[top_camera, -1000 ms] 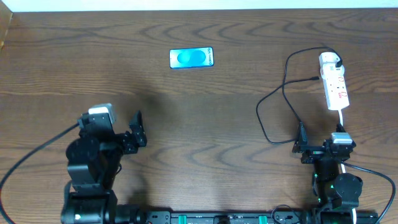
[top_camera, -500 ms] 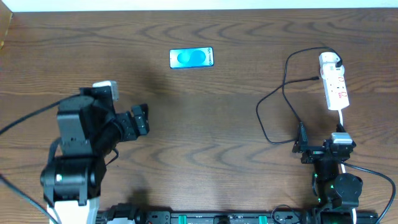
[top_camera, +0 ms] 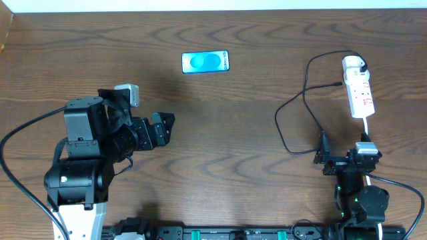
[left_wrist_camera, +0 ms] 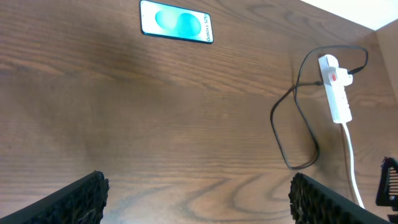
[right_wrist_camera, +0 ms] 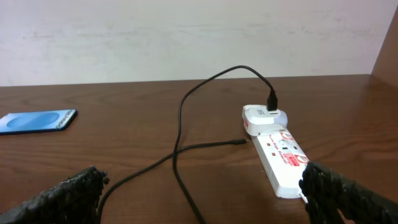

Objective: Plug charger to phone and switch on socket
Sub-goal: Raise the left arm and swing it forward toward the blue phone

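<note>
Black and thin, the charger (top_camera: 277,121) loops on the brown tabletop (top_camera: 233,167). Its little tip (top_camera: 337,85) lies just beside the white socket (top_camera: 361,95). The right hand (right_wrist_camera: 205,199) is open wide and empty. It sits near the loop, but the tip lies farther off. The tip is tiny, so it could slip out of a grab. The phone (top_camera: 205,63) lies well apart from it, ahead of the left hand (top_camera: 167,129), which is wide open too. A bump could push the phone away.
</note>
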You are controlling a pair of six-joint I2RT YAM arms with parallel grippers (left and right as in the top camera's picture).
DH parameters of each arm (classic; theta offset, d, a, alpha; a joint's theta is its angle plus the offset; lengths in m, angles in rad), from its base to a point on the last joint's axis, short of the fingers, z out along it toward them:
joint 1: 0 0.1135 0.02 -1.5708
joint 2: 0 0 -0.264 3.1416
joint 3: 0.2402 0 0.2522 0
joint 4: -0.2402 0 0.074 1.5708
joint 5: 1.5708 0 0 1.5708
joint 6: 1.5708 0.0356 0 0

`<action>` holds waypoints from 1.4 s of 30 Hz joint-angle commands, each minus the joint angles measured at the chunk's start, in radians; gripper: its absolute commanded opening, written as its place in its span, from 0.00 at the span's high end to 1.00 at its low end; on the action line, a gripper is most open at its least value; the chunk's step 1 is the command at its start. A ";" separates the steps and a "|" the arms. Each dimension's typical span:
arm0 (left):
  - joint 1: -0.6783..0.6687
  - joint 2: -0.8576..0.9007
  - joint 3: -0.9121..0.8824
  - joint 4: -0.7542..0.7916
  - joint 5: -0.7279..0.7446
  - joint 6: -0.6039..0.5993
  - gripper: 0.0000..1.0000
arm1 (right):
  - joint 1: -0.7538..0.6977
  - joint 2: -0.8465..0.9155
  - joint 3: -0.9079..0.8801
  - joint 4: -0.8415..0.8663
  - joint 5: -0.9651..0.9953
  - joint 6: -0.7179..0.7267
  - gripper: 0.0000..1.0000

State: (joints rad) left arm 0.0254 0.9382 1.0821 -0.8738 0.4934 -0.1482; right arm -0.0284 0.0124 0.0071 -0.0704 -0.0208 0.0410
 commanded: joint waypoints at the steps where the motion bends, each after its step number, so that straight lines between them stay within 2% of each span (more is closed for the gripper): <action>1: 0.002 0.002 0.022 -0.008 0.019 -0.039 0.07 | 0.008 -0.006 -0.002 -0.004 0.011 0.006 0.01; 7: 0.002 0.007 0.022 -0.045 -0.096 -0.124 0.07 | 0.008 -0.006 -0.002 -0.004 0.011 0.006 0.01; 21: 0.002 0.057 0.025 -0.045 -0.117 -0.266 0.07 | 0.008 -0.006 -0.002 -0.004 0.011 0.006 0.01; 23: 0.002 0.073 0.025 -0.043 -0.118 -0.275 0.13 | 0.008 -0.006 -0.002 -0.005 0.011 0.006 0.01; 29: 0.002 0.134 0.059 -0.042 -0.122 -0.337 0.07 | 0.008 -0.006 -0.002 -0.004 0.011 0.006 0.01; 35: -0.020 0.223 0.179 -0.074 -0.238 -0.420 0.07 | 0.008 -0.006 -0.002 -0.004 0.011 0.006 0.01; 42: -0.183 0.446 0.451 -0.135 -0.439 -0.531 0.07 | 0.008 -0.006 -0.002 -0.005 0.011 0.006 0.01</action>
State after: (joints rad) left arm -0.0902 1.2858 1.4124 -0.9695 0.1890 -0.6117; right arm -0.0284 0.0124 0.0071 -0.0700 -0.0181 0.0406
